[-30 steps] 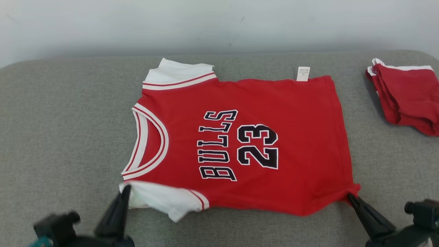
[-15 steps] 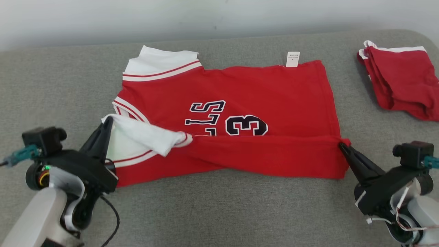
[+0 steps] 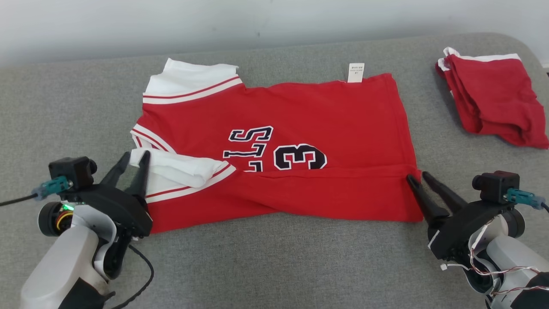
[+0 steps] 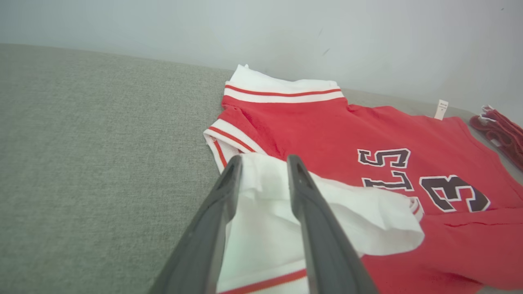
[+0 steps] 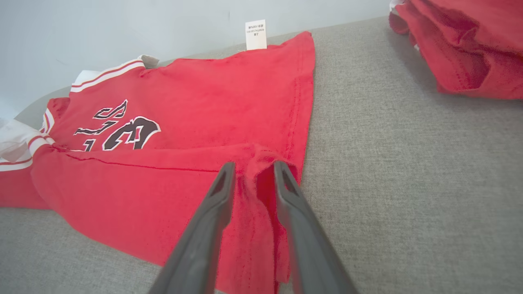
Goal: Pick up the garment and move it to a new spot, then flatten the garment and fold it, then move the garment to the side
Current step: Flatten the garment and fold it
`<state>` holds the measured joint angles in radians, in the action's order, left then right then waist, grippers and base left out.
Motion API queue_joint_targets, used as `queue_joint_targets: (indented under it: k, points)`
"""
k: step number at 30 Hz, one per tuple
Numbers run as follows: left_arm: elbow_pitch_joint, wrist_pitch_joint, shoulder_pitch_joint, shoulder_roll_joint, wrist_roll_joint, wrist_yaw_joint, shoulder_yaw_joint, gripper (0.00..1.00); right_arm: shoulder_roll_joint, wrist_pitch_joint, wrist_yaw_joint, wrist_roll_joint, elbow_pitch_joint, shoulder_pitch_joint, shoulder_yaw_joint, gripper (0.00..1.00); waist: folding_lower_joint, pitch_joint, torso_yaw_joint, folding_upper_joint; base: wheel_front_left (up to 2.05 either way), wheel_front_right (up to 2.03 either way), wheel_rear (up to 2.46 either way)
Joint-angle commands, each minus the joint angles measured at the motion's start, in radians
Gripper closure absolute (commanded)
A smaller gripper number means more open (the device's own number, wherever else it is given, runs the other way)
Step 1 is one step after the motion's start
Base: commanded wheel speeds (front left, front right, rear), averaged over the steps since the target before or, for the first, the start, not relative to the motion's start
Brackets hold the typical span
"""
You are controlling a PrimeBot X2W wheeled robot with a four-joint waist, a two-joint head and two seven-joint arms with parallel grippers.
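Observation:
The garment [image 3: 300, 111], a red jersey with white sleeves and dark lettering, lies on the grey padded surface [image 3: 274, 266]. Its near edge is folded up over the lower half of the lettering. My left gripper [image 3: 136, 154] is open at the folded white sleeve [image 3: 180, 167]. In the left wrist view, the left gripper [image 4: 264, 159] has its fingers parted with the sleeve [image 4: 327, 212] lying between and under them. My right gripper [image 3: 417, 176] is open at the folded hem corner. In the right wrist view, a ridge of the garment [image 5: 204, 102] stands between the right gripper's [image 5: 254, 165] parted fingers.
A second red garment [image 3: 493, 103], folded, lies at the far right of the surface and also shows in the right wrist view [image 5: 461, 45]. A pale wall [image 3: 274, 21] runs along the back edge. Bare grey surface lies in front of the jersey.
Both grippers were shut on the sleeve and hem corner, carried the near edge up over the jersey, and have now opened. The head camera also shifted.

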<state>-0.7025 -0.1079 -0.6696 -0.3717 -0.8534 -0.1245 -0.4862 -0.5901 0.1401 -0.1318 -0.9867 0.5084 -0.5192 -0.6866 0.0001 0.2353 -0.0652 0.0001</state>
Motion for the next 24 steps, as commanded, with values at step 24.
queue_joint_targets:
  k: [24]
  points:
    - [0.028,-0.157,0.262,0.040,0.067,0.030,0.010,0.00,0.037,0.126,0.003,0.056,0.117,0.131,0.038,0.00,-0.0001,-0.058,0.039,-0.0001,0.00,0.00,0.00]
